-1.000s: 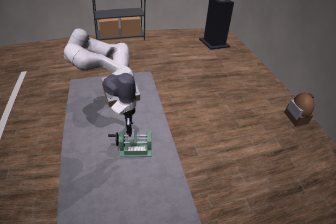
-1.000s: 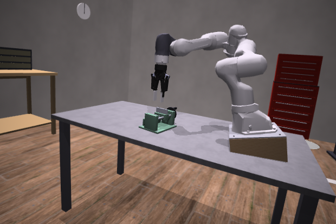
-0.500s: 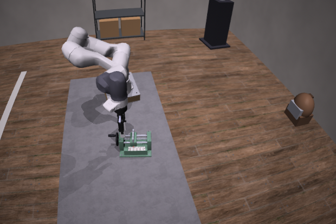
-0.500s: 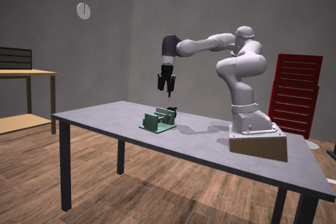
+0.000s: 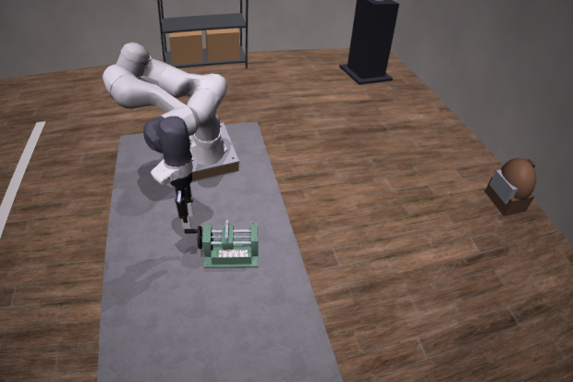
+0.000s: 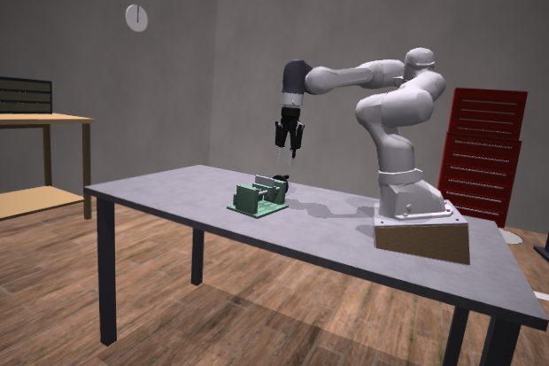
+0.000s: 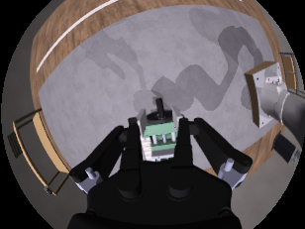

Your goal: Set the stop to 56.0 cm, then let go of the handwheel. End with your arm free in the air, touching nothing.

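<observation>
A green fixture [image 5: 207, 248] [image 6: 246, 198] [image 7: 159, 130] stands on the table. Its green stop [image 5: 227, 238] with an upright grey plate sits on metal rods, nearer the handwheel end than the far end. A white scale strip [image 5: 233, 253] with a small red mark lies along the base; its numbers are too small to read. The black handwheel [image 5: 200, 237] [image 6: 280, 185] [image 7: 152, 117] is on the fixture's end, its crank handle [image 5: 189, 230] [image 7: 159, 104] pointing outward. My gripper [image 5: 188, 222] [image 6: 286, 163] [image 7: 158, 114] is partly open, pointing down above the handwheel and handle, with nothing held.
The grey table [image 5: 222, 321] [image 6: 177, 192] [image 7: 99, 93] carries the fixture and the arm's base block [image 5: 217, 169] [image 6: 421, 241] [image 7: 254, 93]. The fixture's green end blocks and raised stop plate stand right beside the handwheel. Shelves, a red cabinet [image 6: 481, 166] and a workbench [image 6: 44, 118] are farther off.
</observation>
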